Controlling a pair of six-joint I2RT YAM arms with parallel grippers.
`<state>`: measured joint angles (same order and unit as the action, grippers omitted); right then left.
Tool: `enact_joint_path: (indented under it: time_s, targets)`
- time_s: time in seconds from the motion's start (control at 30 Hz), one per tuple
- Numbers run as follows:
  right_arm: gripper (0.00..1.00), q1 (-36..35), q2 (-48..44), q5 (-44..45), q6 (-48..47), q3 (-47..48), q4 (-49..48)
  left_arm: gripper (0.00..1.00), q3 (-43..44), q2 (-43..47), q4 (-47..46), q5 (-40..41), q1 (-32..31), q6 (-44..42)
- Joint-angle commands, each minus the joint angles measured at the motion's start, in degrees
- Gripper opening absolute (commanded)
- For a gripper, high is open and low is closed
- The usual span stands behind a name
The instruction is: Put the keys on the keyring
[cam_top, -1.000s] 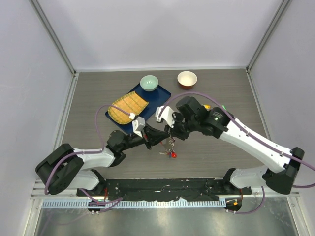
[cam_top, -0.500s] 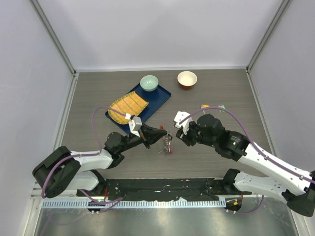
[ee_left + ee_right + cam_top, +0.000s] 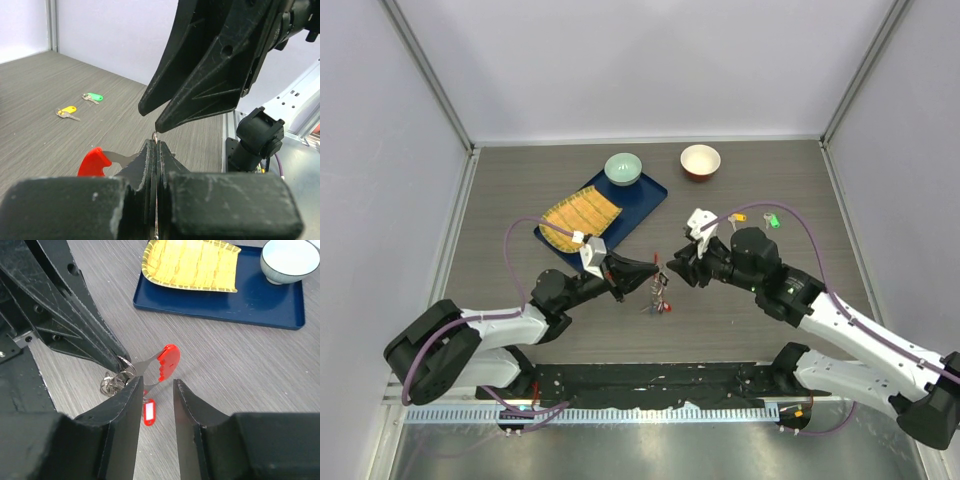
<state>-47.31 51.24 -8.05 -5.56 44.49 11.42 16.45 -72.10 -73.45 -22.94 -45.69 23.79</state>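
My left gripper [image 3: 654, 272] is shut on the silver ring of the keyring [image 3: 660, 292] and holds it well above the table. In the right wrist view the ring bunch [image 3: 113, 382] hangs from the left fingers [image 3: 95, 342], with a red-headed piece [image 3: 168, 361] sticking out and a red tag [image 3: 148, 412] below. My right gripper [image 3: 156, 385] is open, its jaws just right of the keyring. The left wrist view shows my left gripper [image 3: 156, 146] and the red piece [image 3: 94, 161]. The yellow key [image 3: 738, 216] and green key [image 3: 772, 220] lie far right. The black key is not in view.
A blue tray [image 3: 646, 196] carries a yellow bamboo mat [image 3: 580, 217] and a pale green bowl [image 3: 623, 168] at the back. A white bowl with an orange outside [image 3: 700, 160] stands to its right. Grey walls ring the table.
My right gripper drew back from the keyring to the right, then came close to it again, open. My left gripper has held on and shifted the keyring slightly back.
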Motion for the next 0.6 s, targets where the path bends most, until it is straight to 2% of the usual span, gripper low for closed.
enact_joint_path:
  time_s: [0.0,0.3,0.57]
  targets:
    - [0.37,4.0,-0.7,-8.5,7.0,-0.4,-6.2,0.00,0.2,1.7,-15.1,0.3,-0.2,-0.4]
    - [0.36,14.2,1.9,-30.1,13.5,-1.2,-9.8,0.00,-0.1,3.4,-15.1,0.4,-0.1,-2.0]
    - [0.36,16.0,5.5,-39.4,15.5,-1.1,-12.8,0.00,0.7,4.2,-15.1,0.4,-0.1,-3.0]
